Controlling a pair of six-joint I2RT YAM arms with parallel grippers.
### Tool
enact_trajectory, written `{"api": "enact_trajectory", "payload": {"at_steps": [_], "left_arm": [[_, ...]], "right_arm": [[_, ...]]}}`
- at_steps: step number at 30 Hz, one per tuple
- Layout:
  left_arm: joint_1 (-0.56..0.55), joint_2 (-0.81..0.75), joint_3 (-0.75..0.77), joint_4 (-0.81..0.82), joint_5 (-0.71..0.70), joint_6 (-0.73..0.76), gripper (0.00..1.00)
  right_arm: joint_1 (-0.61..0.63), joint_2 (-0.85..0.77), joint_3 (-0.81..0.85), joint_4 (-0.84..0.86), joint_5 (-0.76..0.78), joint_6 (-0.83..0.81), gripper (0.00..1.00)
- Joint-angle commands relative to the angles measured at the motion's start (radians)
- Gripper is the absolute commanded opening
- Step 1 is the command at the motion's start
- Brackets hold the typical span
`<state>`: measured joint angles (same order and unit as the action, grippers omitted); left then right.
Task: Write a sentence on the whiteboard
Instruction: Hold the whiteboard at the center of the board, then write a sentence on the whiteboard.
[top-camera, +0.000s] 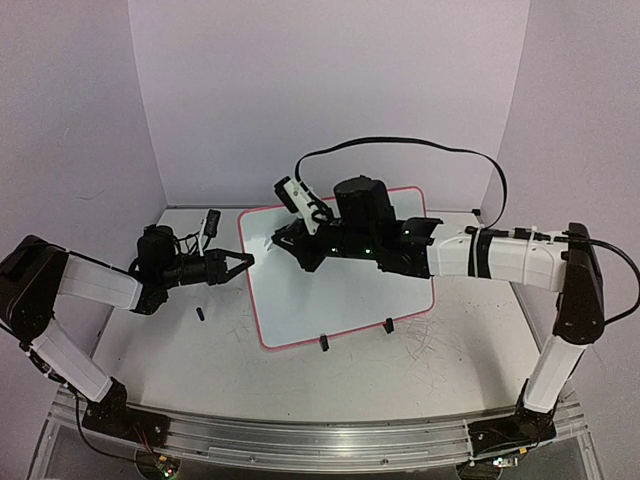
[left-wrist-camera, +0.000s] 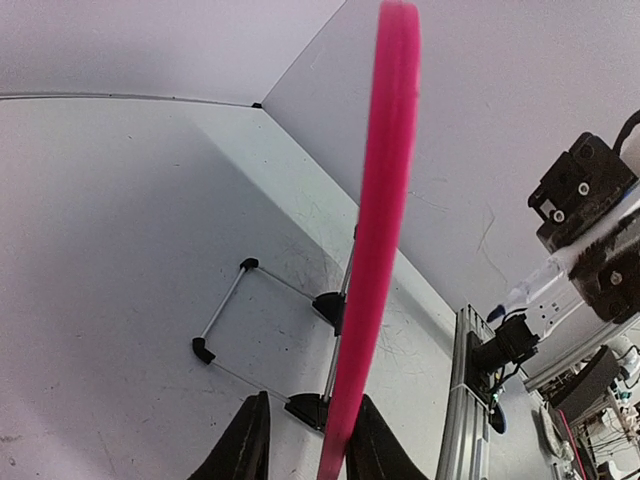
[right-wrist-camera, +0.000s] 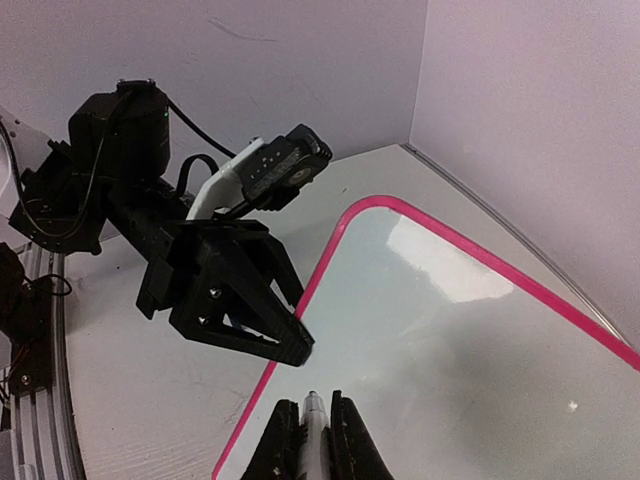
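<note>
The whiteboard (top-camera: 345, 290), white with a pink-red rim and two black clip feet (top-camera: 324, 343), lies at the table's middle. My left gripper (top-camera: 247, 260) is at its left edge. In the left wrist view the rim (left-wrist-camera: 385, 200) runs edge-on between my open jaws (left-wrist-camera: 312, 420). It touches the right finger (left-wrist-camera: 372, 445), with a gap to the left one. My right gripper (top-camera: 284, 241) is over the board's far left corner, shut on a pale marker (right-wrist-camera: 315, 425). The marker's tip points at the board (right-wrist-camera: 450, 340), close to the left gripper (right-wrist-camera: 295, 345).
A small black piece (top-camera: 200, 314) lies on the table left of the board. The board's wire stand (left-wrist-camera: 225, 305) rests on the table under it. Lilac walls close the back and sides. A black cable (top-camera: 400, 142) loops behind the right arm.
</note>
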<state>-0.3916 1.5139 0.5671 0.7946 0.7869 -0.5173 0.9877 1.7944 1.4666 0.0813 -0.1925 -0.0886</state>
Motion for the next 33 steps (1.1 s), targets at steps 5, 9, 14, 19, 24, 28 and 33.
{"api": "enact_trajectory", "payload": {"at_steps": [5,9,14,19,24,28,33], "left_arm": [[0.007,0.007,0.025,0.045,0.059,0.087,0.15],[0.008,0.015,0.022,0.045,0.077,0.124,0.11],[0.007,0.006,0.016,0.043,0.081,0.165,0.06],[0.008,0.015,0.027,0.030,0.091,0.181,0.01],[0.008,-0.004,0.020,0.021,0.085,0.182,0.00],[0.009,-0.021,0.018,0.013,0.076,0.167,0.02],[0.017,-0.039,0.012,0.009,0.061,0.137,0.25]], "right_arm": [[0.028,0.054,0.096,0.032,0.056,-0.041,0.00],[0.038,0.087,0.139,0.031,0.082,-0.069,0.00],[0.049,0.104,0.156,0.034,0.114,-0.092,0.00],[0.058,0.092,0.141,0.049,0.069,-0.116,0.00],[0.060,0.048,0.064,0.085,0.071,-0.107,0.00],[0.060,0.025,0.031,0.091,0.078,-0.093,0.00],[0.061,0.011,0.018,0.092,0.084,-0.087,0.00]]}}
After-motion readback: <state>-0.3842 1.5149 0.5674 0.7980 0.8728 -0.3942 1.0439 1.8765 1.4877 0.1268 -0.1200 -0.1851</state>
